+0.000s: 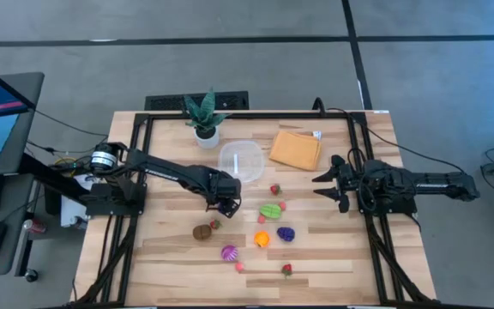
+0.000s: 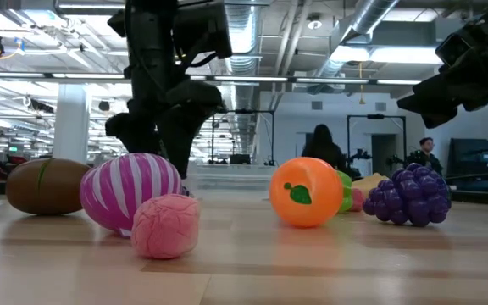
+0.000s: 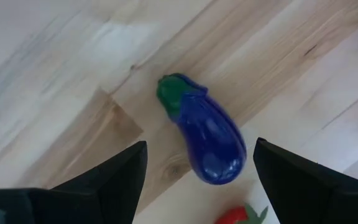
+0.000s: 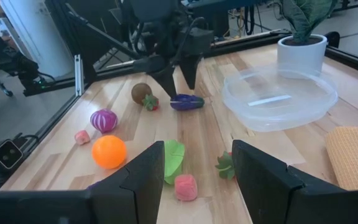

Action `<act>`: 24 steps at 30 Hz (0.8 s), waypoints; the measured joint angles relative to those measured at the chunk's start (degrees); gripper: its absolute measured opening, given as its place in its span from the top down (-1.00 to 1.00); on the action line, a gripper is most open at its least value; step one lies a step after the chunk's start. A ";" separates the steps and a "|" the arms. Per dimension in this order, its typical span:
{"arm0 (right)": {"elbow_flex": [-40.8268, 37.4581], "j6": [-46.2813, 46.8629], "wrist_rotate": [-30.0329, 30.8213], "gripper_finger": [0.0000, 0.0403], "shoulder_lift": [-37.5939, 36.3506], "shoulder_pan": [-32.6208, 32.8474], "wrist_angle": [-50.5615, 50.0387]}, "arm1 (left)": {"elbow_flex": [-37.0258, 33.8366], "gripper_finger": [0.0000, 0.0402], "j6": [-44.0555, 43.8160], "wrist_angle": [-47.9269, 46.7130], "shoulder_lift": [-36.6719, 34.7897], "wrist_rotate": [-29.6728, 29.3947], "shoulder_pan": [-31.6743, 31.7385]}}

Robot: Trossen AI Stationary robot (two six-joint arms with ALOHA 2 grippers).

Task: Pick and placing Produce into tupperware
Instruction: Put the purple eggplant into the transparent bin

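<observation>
Two arms at my table: left gripper (image 3: 197,165) hangs over the eggplant (image 3: 204,134), jaws wide; right gripper (image 1: 326,184) waits beside the cloth (image 1: 295,149), jaws half-spread, empty.

Clear square tub (image 1: 241,160) upright, nothing inside, near plant. Eggplant (image 3: 205,132) on its side just beside tub; kiwi (image 1: 201,232), orange (image 1: 262,239), grapes (image 1: 286,233) scattered below.

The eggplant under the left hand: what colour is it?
The eggplant is deep purple with a green cap, clearest in the left wrist view.
</observation>
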 joint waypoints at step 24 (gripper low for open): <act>0.00 0.02 -0.02 -0.05 -0.07 0.02 0.01 | -1.16 -0.41 1.39 6.31 4.52 2.65 0.50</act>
